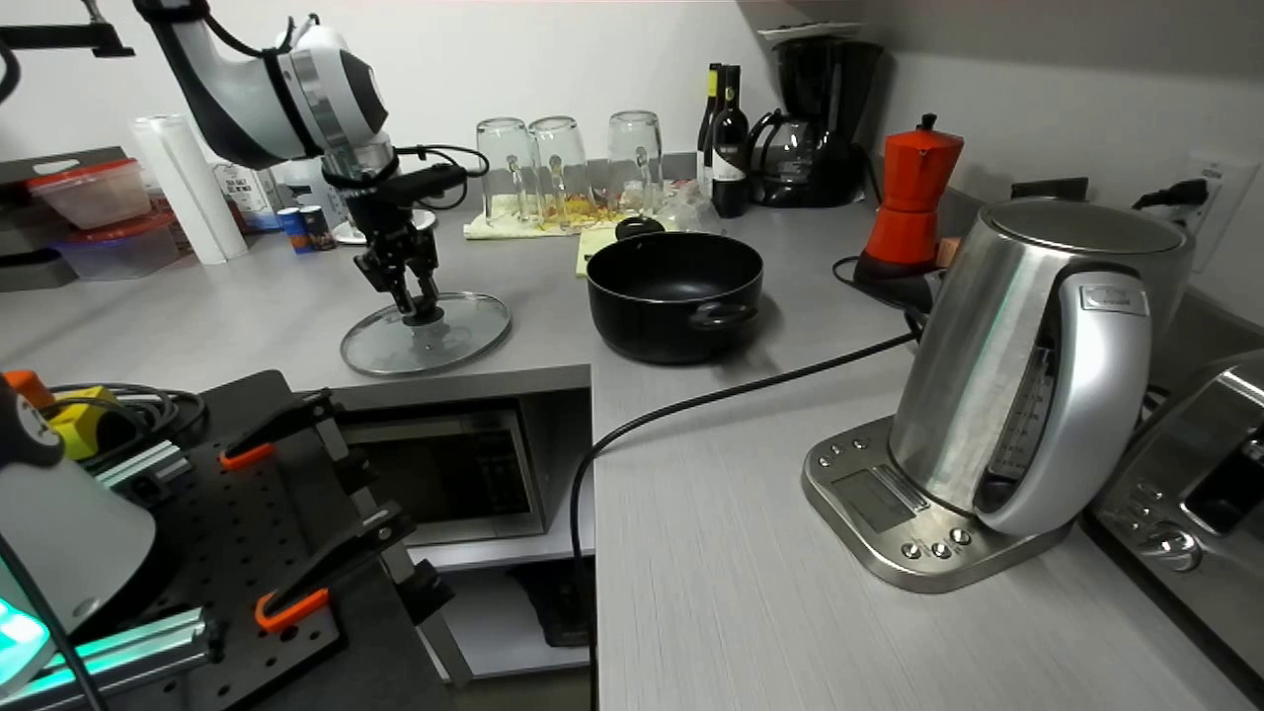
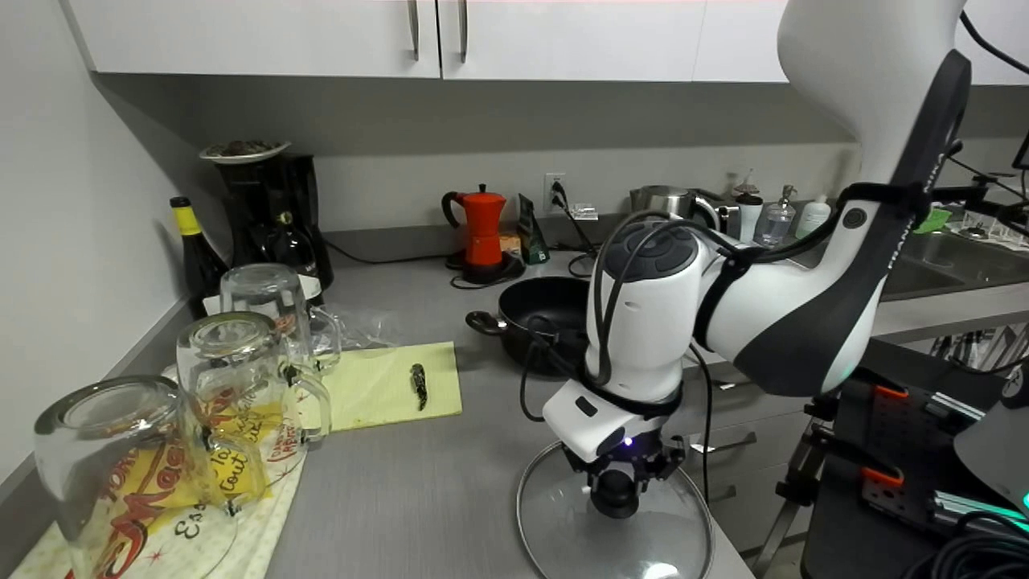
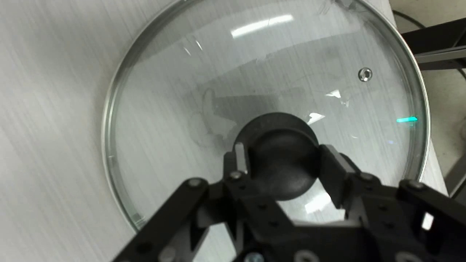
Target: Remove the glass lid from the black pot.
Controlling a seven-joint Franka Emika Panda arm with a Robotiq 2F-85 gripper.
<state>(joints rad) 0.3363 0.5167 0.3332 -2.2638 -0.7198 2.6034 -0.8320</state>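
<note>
The glass lid (image 1: 464, 334) is off the pot, lying level at the counter's front edge. I cannot tell whether it rests fully on the counter. It also shows in an exterior view (image 2: 599, 551) and fills much of the wrist view (image 3: 171, 109). My gripper (image 1: 417, 304) points down at the lid's centre. In the wrist view its fingers (image 3: 284, 160) press against both sides of the black knob (image 3: 282, 182). The black pot (image 1: 664, 331) stands uncovered and empty beside the lid; in an exterior view the arm partly hides the pot (image 2: 526, 310).
Upturned glass mugs (image 1: 509, 168) stand on a cloth behind. A black cord (image 1: 750, 387) crosses the counter before the pot. The steel kettle (image 1: 938, 365), red moka pot (image 1: 910, 188) and coffee maker (image 1: 825, 118) stand on the counter. The counter ends just before the lid.
</note>
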